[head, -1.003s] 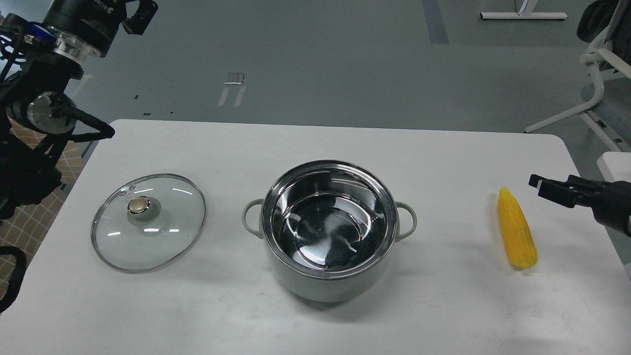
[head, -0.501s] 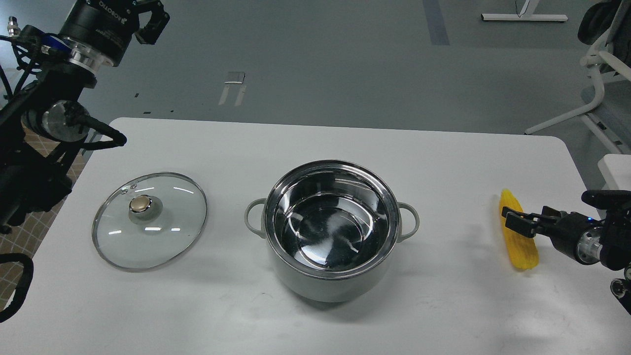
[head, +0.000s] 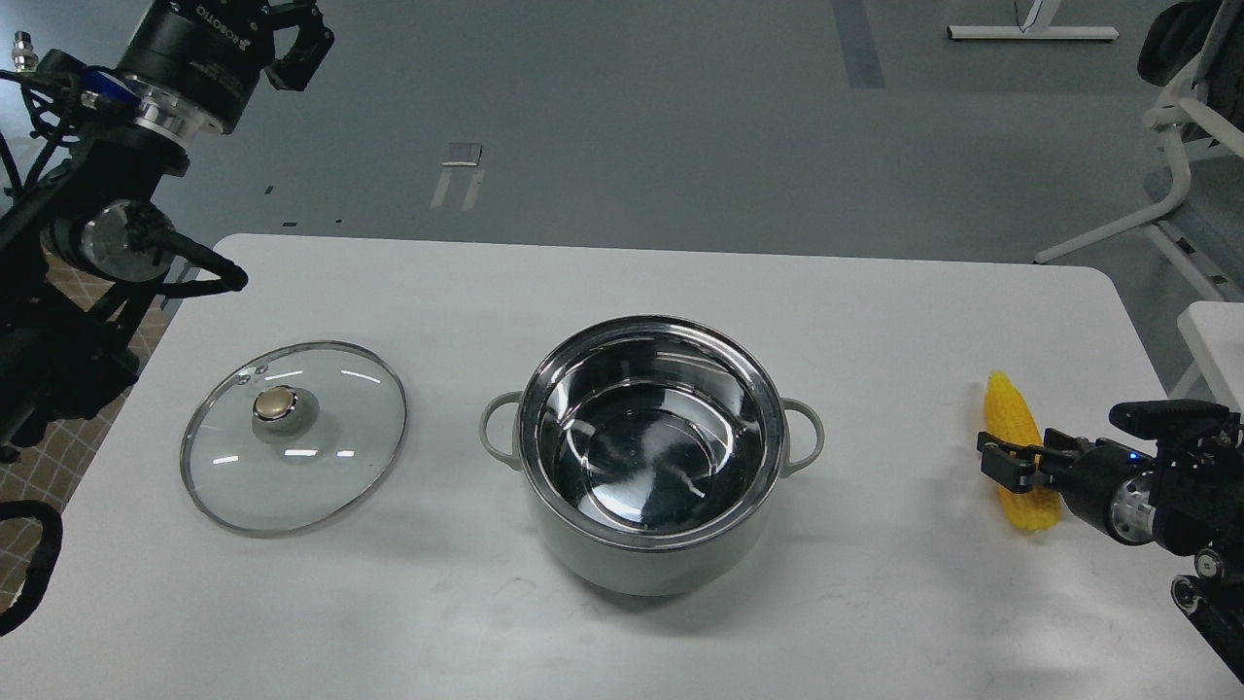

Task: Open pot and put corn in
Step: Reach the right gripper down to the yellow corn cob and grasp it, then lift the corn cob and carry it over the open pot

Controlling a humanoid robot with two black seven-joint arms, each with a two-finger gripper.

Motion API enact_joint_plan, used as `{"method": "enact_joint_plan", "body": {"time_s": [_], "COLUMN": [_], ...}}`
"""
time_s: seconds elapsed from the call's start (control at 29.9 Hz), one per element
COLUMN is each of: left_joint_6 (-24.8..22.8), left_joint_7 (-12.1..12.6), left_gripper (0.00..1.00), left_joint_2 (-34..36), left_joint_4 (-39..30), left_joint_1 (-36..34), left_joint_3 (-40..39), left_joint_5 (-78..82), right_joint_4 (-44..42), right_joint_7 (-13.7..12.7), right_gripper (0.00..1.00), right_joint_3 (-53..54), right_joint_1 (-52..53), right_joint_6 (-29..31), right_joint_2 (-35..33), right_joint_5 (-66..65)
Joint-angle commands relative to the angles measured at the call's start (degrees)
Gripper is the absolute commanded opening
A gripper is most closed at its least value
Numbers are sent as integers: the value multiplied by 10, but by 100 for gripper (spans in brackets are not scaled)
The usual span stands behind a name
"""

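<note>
The pot (head: pixel 649 562) stands open in the middle of the white table, its shiny steel interior empty. Its glass lid (head: pixel 321 457) with a gold knob lies flat on the table to the pot's left. The yellow corn (head: pixel 1003 408) lies near the table's right edge, tapered end pointing away from me. My right gripper (head: pixel 1011 463) comes in from the right and sits low over the corn's middle, its dark fingers overlapping the cob. I cannot tell whether they are closed on it. My left gripper (head: pixel 294 41) is raised at the top left, open and empty.
The table's right edge (head: pixel 1142 335) is close to the corn. A white chair base (head: pixel 1161 209) stands on the floor beyond the table at the right. My left arm's elbow (head: pixel 126 248) hangs over the table's far-left corner.
My right gripper has come down and toward me, from above and right of the corn's tip to the cob's middle. My left arm sank slightly, then stayed put.
</note>
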Motion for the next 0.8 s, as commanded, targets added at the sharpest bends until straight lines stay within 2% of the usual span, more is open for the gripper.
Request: {"method": "enact_joint_plan", "body": {"time_s": [0.0, 0.03, 0.1, 0.13, 0.23, 0.3, 0.5, 0.64, 0.77], "left_joint_6": [0, 0, 0, 0, 0, 0, 0, 1, 1], "left_joint_7": [2, 2, 2, 2, 2, 1, 2, 3, 3], "left_gripper": [98, 98, 98, 98, 98, 98, 98, 98, 98], "left_joint_2": [0, 1, 3, 3, 4, 5, 5, 4, 10], "left_joint_4": [-1, -1, -1, -1, -1, -1, -3, -13, -14], "left_joint_1": [0, 0, 0, 0, 1, 1, 0, -1, -1], "left_joint_3": [0, 0, 0, 0, 0, 0, -3, -2, -3], "left_joint_5": [0, 0, 0, 0, 0, 0, -1, 0, 0], "right_joint_4": [0, 0, 1, 4, 12, 20, 77, 158, 230], "right_joint_7": [1, 1, 1, 1, 1, 2, 9, 9, 9], "right_gripper": [65, 52, 36, 24, 5, 0, 0, 0, 0], "right_joint_3": [0, 1, 1, 2, 11, 18, 105, 135, 128], "right_joint_1": [-5, -4, -3, -1, 1, 3, 10, 38, 49], "right_joint_6": [0, 0, 0, 0, -4, -8, -22, -18, -18], "right_joint_2": [-3, -3, -4, -5, -23, -35, -45, -39, -34], "right_joint_5": [0, 0, 0, 0, 3, 6, 13, 75, 79]}}
